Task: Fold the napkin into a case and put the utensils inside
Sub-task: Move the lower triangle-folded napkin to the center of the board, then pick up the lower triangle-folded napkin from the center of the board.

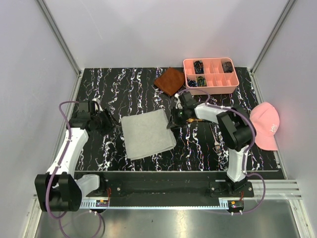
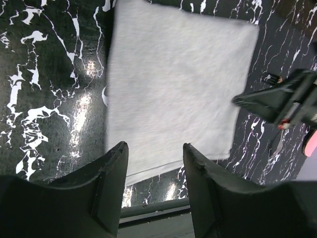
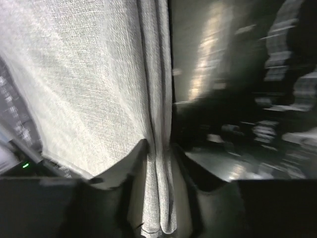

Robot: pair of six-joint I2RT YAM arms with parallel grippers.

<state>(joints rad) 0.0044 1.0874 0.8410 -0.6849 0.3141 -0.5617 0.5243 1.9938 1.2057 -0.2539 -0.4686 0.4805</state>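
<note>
Grey napkin (image 1: pixel 147 134) lies folded flat | right gripper (image 3: pixel 158 166) clamped on the napkin's right edge, cloth bunched in its grip | left gripper (image 2: pixel 154 151) spread apart, empty, just beside the napkin's left edge

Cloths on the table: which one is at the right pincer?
The large light grey napkin in the middle: its edge sits between the fingers of the right pincer. The small rust-brown cloth lies apart, at the back beside the pink tray.
</note>
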